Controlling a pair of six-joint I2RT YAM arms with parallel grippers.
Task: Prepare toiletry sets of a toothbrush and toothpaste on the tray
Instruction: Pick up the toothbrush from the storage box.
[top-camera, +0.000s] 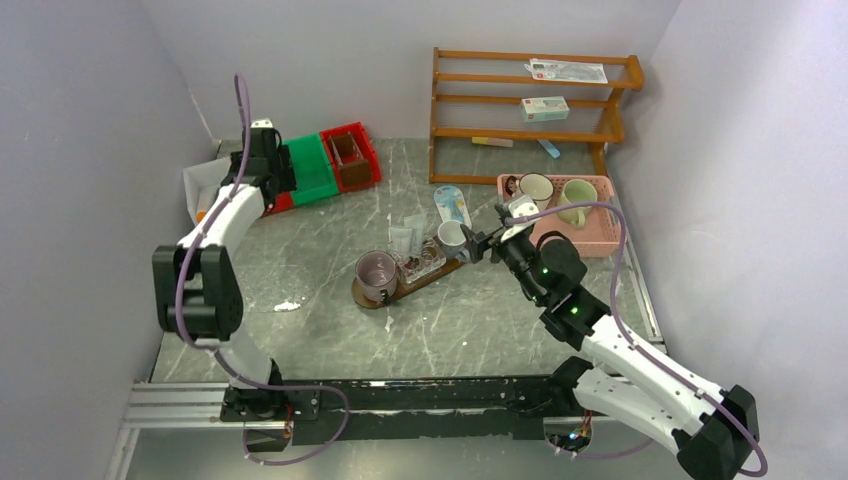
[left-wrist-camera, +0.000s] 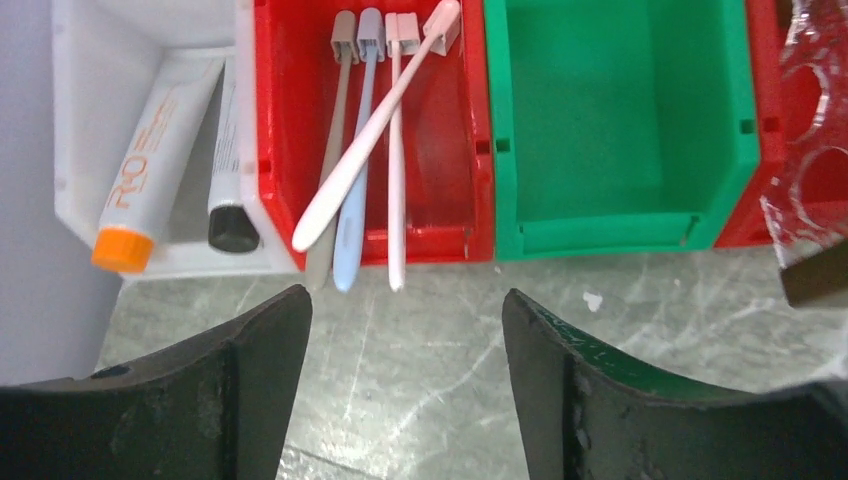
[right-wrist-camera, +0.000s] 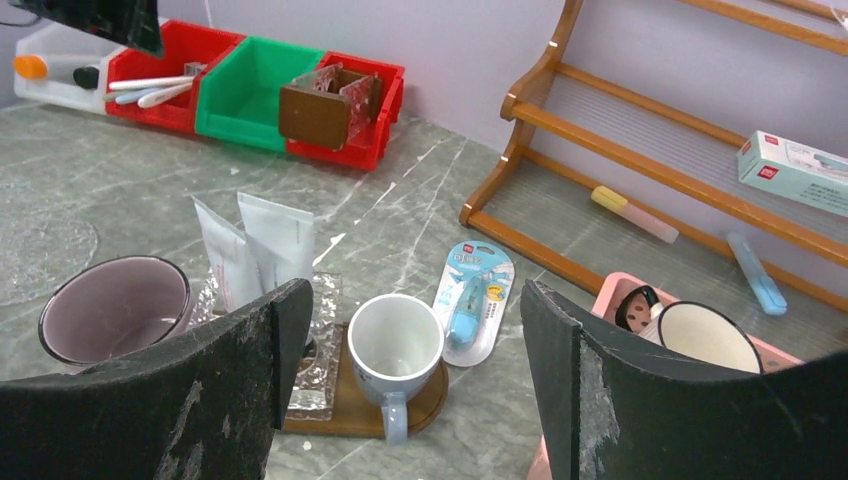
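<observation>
State of the task. The tray (right-wrist-camera: 335, 412) lies at the middle of the table, carrying a purple mug (right-wrist-camera: 115, 308) at its left end, a white mug (right-wrist-camera: 395, 340) at its right end and a clear glass holder (right-wrist-camera: 318, 345) between them. Two white tubes (right-wrist-camera: 275, 240) stand at the holder; whether inside it cannot be told. Both mugs appear empty and no toothbrush shows on the tray, so by this view no set is complete. The left gripper (left-wrist-camera: 405, 310), fingers apart and empty, hangs over the toothbrushes (left-wrist-camera: 375, 130) in a red bin (left-wrist-camera: 450, 200) at the table's far left corner. The right gripper (top-camera: 478, 244), fingers likewise apart and empty, hovers near the white mug.
</observation>
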